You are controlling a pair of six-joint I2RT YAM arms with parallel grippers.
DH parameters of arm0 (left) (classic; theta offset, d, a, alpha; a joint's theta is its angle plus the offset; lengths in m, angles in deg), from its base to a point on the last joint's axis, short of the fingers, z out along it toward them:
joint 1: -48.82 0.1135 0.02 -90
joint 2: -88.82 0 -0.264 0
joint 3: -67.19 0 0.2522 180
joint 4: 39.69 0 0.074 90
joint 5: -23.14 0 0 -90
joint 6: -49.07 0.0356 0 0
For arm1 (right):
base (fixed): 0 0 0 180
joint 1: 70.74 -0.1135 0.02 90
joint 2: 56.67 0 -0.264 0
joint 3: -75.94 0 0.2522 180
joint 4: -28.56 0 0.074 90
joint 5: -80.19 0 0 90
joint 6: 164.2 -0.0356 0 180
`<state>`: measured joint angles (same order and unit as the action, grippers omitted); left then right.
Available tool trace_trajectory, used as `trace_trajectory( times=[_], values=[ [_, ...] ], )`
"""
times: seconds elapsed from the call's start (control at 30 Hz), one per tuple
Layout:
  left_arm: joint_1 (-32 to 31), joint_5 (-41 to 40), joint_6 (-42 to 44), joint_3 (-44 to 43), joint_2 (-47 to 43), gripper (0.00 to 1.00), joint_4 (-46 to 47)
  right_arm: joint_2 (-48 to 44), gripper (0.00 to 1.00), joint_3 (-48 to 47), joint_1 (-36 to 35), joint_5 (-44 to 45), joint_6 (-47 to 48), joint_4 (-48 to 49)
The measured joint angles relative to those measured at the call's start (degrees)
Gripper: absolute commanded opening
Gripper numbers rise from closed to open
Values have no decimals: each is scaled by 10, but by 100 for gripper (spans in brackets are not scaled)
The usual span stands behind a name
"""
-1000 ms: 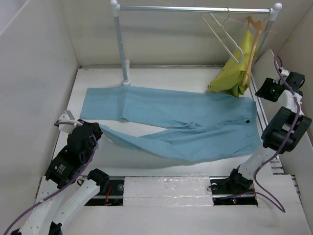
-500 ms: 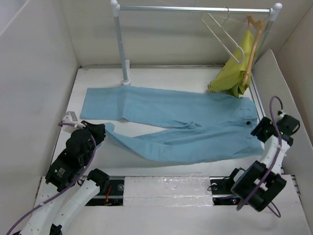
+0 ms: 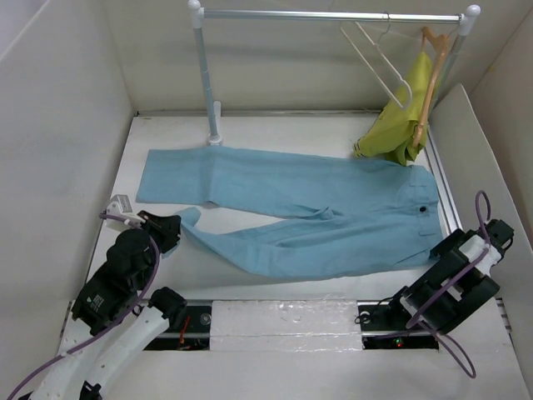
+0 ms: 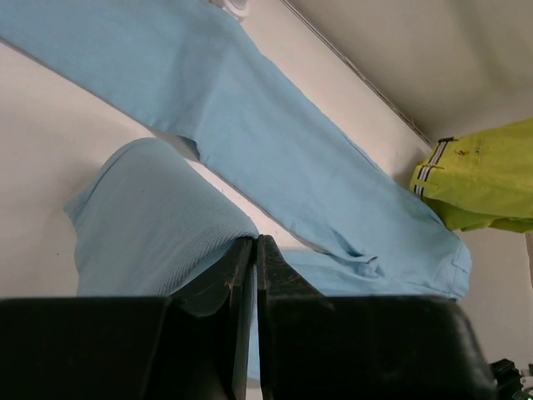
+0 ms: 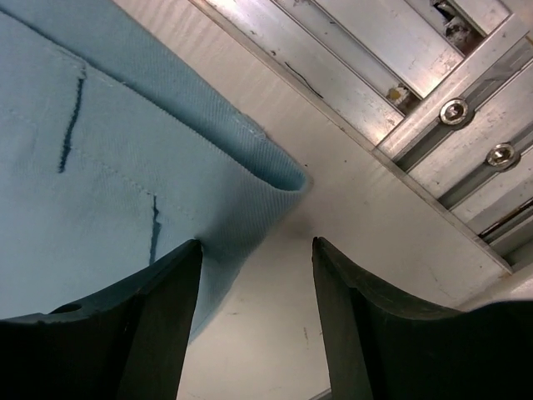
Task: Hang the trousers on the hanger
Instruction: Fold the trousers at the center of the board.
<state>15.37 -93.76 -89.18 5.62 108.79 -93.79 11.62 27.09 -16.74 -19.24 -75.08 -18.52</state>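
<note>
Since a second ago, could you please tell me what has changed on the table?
The right gripper swung from the far right side back to the near waistband corner of the trousers, jaws open around it. The left gripper moved slightly right, still shut on a leg end. The hanger stayed put.

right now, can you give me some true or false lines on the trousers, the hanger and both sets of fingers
1. The trousers lie spread on the table. True.
2. The hanger carries the trousers. False: it hangs bare on the rail.
3. The left fingers are shut on the end of a trouser leg. True.
4. The right fingers are clamped on the waistband. False: they stand open at the waist corner.
5. The yellow-green garment hangs from the wooden hanger. True.
</note>
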Motion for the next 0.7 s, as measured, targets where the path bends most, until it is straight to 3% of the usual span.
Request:
trace_trajectory(
  times=[0.03, 0.07, 0.1, 0.13, 0.17, 0.33, 0.53, 0.7],
  values=[
    [0, -4, 1, 0, 0, 0, -2, 5, 60, 6, 0, 0, -4, 8],
    [0, -9, 3, 0, 0, 0, -6, 9, 37, 13, 1, 0, -8, 17],
    [0, -10, 4, -2, 0, 0, -7, 12, 37, 18, 2, 1, -11, 24],
    [0, -16, 5, -5, 0, 0, -11, 14, 13, 19, 3, -4, -18, 32],
    [0, -21, 7, -9, 0, 0, -16, 19, 2, 22, 4, -9, -17, 43],
    [-2, -66, 21, -80, 15, 0, -58, -3, 0, 7, 4, -12, -11, 10],
    [-25, -127, 56, -224, 47, 0, -71, -107, 0, -104, 2, 21, 18, -103],
    [-44, -160, 70, -260, 49, 0, -76, -113, 0, -156, -2, 62, 53, -195]
  ],
)
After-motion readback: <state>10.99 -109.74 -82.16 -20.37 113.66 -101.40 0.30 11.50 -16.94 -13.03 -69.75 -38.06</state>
